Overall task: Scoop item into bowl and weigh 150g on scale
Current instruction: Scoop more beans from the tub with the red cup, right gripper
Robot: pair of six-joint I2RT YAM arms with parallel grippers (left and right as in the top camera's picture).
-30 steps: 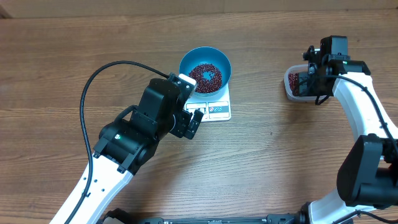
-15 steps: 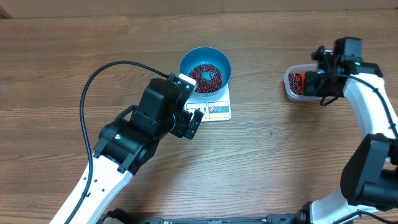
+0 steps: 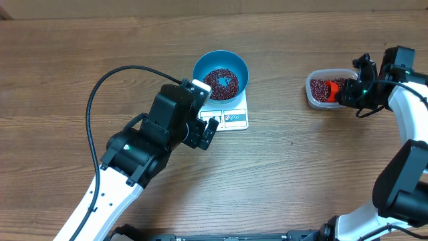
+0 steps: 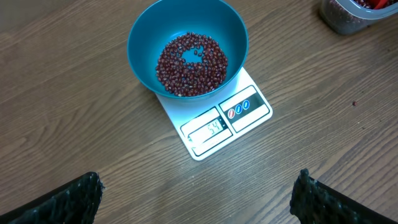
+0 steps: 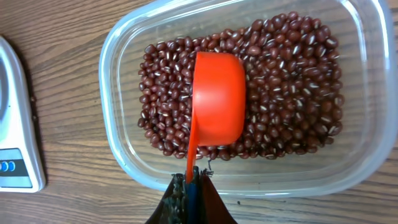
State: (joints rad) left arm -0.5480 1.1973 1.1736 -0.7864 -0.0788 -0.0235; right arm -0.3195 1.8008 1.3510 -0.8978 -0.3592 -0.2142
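Could scatter beans (image 5: pixel 292 74) from tub (image 5: pixel 121 155) across table (image 3: pixel 301 167) short of the bowl (image 4: pixel 142 56) on the scale (image 4: pixel 252 115), through any twist of the scoop (image 5: pixel 217 99) pinched by its handle in the right gripper (image 5: pixel 189 183) (left gripper (image 4: pixel 199 199) gaping, empty).

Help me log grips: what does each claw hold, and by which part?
Right claw pinches the orange scoop by its handle's end, cup among the beans in the tub. Left claw is open, empty.
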